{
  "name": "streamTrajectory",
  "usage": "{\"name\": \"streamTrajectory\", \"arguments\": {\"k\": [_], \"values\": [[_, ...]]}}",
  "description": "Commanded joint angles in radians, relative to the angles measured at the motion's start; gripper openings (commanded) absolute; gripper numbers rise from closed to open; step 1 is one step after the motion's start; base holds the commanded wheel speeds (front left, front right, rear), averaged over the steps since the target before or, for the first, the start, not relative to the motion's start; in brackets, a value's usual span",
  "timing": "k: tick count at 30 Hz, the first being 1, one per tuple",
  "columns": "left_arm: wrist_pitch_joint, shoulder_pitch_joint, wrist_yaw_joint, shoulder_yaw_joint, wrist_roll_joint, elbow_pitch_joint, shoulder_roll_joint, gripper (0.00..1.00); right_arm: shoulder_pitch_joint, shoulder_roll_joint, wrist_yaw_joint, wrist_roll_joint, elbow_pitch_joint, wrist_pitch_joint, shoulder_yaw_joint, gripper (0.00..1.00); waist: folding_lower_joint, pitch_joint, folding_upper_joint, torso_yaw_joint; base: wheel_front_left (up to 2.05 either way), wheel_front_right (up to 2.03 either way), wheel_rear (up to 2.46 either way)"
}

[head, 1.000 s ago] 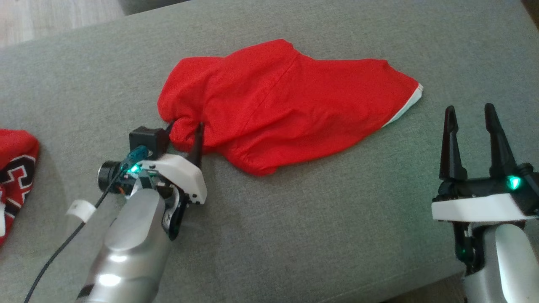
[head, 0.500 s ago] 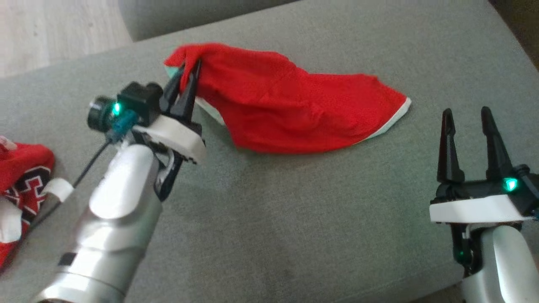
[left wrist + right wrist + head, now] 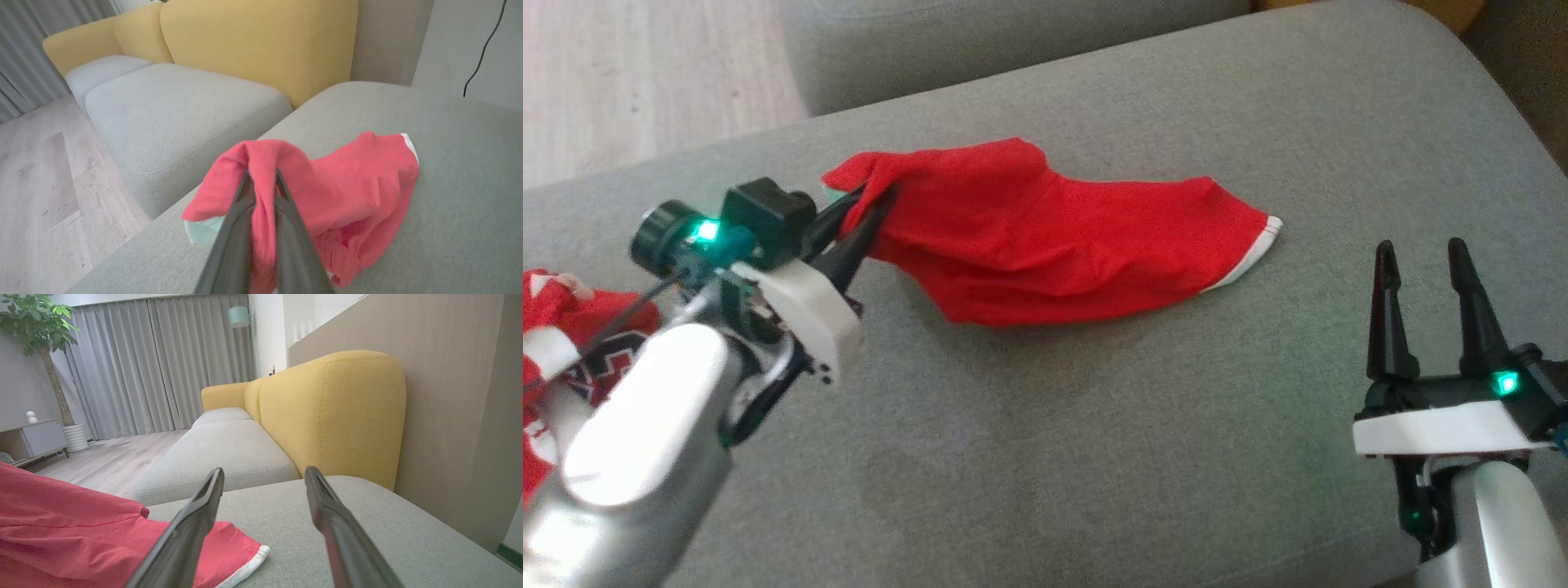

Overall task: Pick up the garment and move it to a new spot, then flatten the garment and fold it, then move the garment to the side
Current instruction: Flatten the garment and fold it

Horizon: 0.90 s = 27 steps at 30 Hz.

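Note:
A red garment (image 3: pixel 1045 237) with a white hem lies stretched across the grey cushion (image 3: pixel 1094 425). Its left end is lifted off the cushion, and my left gripper (image 3: pixel 870 200) is shut on that fold. In the left wrist view the red garment (image 3: pixel 347 183) drapes over my closed fingers (image 3: pixel 286 220), with my left gripper (image 3: pixel 261 179) pinching the cloth. My right gripper (image 3: pixel 1421 253) stands open at the lower right, clear of the cloth. From the right wrist, the garment's hemmed end (image 3: pixel 81 535) shows between my open right gripper's fingers, beside the left one.
A second red garment (image 3: pixel 580 327) with a black-and-white pattern lies at the far left edge under my left arm. Another grey seat cushion (image 3: pixel 175 110) and a yellow backrest (image 3: pixel 261 45) stand beyond. Wooden floor (image 3: pixel 645 73) lies past the cushion's far edge.
My left gripper closed on the garment's left end and raised it up and leftwards, dragging the cloth into a long shape. The head camera has also shifted. The right gripper stayed open.

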Motion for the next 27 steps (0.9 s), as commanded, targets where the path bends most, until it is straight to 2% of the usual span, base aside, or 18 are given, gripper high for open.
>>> {"name": "streamTrajectory", "arguments": {"k": [1,5,10,15,19,21,27], "values": [[0.011,-0.061,0.002,0.051,-0.002,-0.041,0.040,0.00,-0.015,-0.005,-0.001,0.005,-0.030,-0.006,0.026,1.00,0.0001,0.008,0.0000,-0.008,0.00,0.00,0.00],[0.153,-0.087,0.003,0.055,-0.033,-0.051,0.093,0.00,-0.037,-0.005,-0.001,0.011,-0.029,-0.006,0.046,1.00,0.0001,0.051,0.0000,-0.045,0.00,0.00,0.00],[0.267,-0.204,0.003,0.042,-0.029,0.070,0.136,0.00,-0.085,-0.005,-0.001,0.026,-0.034,-0.006,0.088,1.00,0.0001,0.140,0.0000,-0.119,0.00,0.00,0.00],[0.254,-0.360,0.004,0.037,0.027,0.234,0.145,0.00,-0.123,-0.005,-0.001,0.053,-0.042,-0.006,0.125,1.00,0.0001,0.235,0.0000,-0.185,0.00,0.00,0.00],[0.200,-0.471,0.024,0.029,0.087,0.370,0.125,0.00,-0.140,-0.005,-0.001,0.068,-0.041,-0.006,0.149,1.00,0.0001,0.285,0.0000,-0.212,0.00,0.00,0.00],[0.170,-0.507,0.034,0.018,0.112,0.435,0.107,1.00,-0.146,-0.005,-0.001,0.074,-0.042,-0.006,0.158,1.00,0.0001,0.298,0.0000,-0.218,0.00,0.00,0.00],[0.038,-0.572,0.073,-0.002,0.159,0.584,0.047,1.00,-0.158,-0.005,-0.001,0.076,-0.048,-0.006,0.173,1.00,0.0001,0.311,0.0000,-0.209,0.00,0.00,0.00]]}}
